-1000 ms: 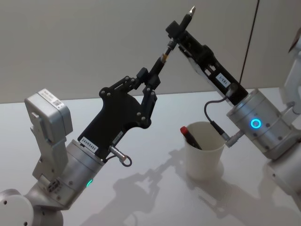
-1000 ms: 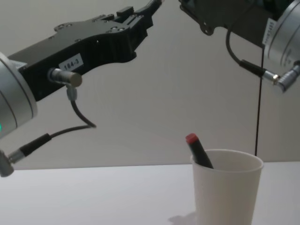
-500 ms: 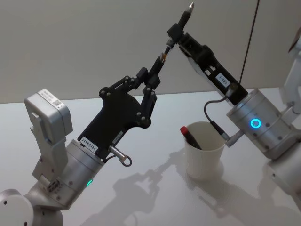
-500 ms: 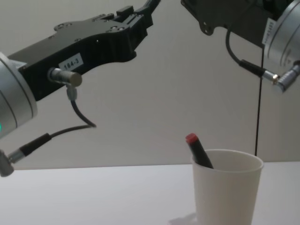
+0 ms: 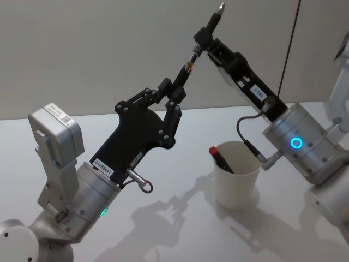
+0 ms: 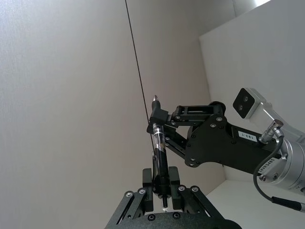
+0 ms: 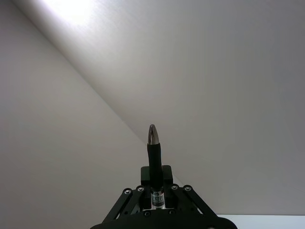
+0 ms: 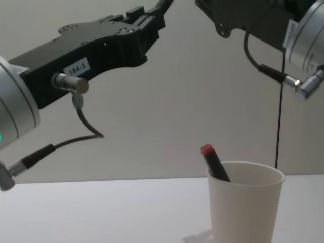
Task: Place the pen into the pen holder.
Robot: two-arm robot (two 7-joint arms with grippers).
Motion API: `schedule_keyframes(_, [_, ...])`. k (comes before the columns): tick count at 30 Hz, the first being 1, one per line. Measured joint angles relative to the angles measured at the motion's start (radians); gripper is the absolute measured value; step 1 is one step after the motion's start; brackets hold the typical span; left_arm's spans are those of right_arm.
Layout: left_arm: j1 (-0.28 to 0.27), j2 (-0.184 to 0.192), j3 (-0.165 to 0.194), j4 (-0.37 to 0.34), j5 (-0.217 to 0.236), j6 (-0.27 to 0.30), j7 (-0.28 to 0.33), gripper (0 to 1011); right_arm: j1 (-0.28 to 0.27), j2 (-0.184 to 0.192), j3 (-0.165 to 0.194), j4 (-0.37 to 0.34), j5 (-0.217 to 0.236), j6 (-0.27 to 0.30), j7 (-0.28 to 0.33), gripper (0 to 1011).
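A dark pen (image 5: 203,39) with a silver tip is held high in the air, tip up, above and left of the pen holder. My left gripper (image 5: 179,86) is shut on its lower end. My right gripper (image 5: 200,39) is shut on it nearer the tip. In the left wrist view the pen (image 6: 158,152) rises from my left gripper (image 6: 162,185) to the right gripper (image 6: 157,121). The right wrist view shows the pen (image 7: 153,148) sticking out of my right gripper (image 7: 155,177). The pen holder (image 5: 235,188) (image 8: 243,212), a white paper cup, stands upright on the table below the right arm.
A black marker with a red cap (image 5: 221,158) (image 8: 213,163) leans inside the cup. The white table (image 5: 163,229) spreads around it. A thin dark cable (image 5: 289,46) hangs on the wall behind the right arm.
A second ago the pen sat in about the same place; the right gripper was open and has since closed on it. Nothing differs over the last half second.
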Motion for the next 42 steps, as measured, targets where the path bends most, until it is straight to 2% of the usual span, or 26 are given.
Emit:
schedule_keyframes(8, [0.0,0.0,0.0,0.0,0.0,0.0,0.0,205,0.0,0.0,0.0,0.0,0.0,0.0,0.0,130])
schedule_keyframes(13, [0.0,0.0,0.0,0.0,0.0,0.001,0.0,310,0.0,0.0,0.0,0.0,0.0,0.0,0.001,130])
schedule_keyframes(14, [0.0,0.0,0.0,0.0,0.0,0.001,0.0,374,0.0,0.0,0.0,0.0,0.0,0.0,0.001,130])
schedule_keyframes(19, [0.0,0.0,0.0,0.0,0.0,0.001,0.0,503,0.0,0.0,0.0,0.0,0.0,0.0,0.001,130])
schedule_keyframes(26, [0.0,0.0,0.0,0.0,0.0,0.001,0.0,752,0.0,0.0,0.0,0.0,0.0,0.0,0.001,130])
schedule_keyframes(31, [0.0,0.0,0.0,0.0,0.0,0.001,0.0,858,0.003,0.003,0.002,-0.001,-0.003,-0.006,0.001,130])
schedule_keyframes(32, [0.0,0.0,0.0,0.0,0.0,0.001,0.0,926,0.005,0.005,0.004,-0.001,-0.006,-0.011,0.001,130])
schedule_keyframes(36, [0.0,0.0,0.0,0.0,0.0,0.0,0.0,1001,0.012,0.015,0.014,-0.008,-0.016,-0.03,0.002,130])
schedule_keyframes(42, [0.0,0.0,0.0,0.0,0.0,0.0,0.0,1001,0.025,0.051,0.048,-0.028,-0.024,-0.059,0.0,130])
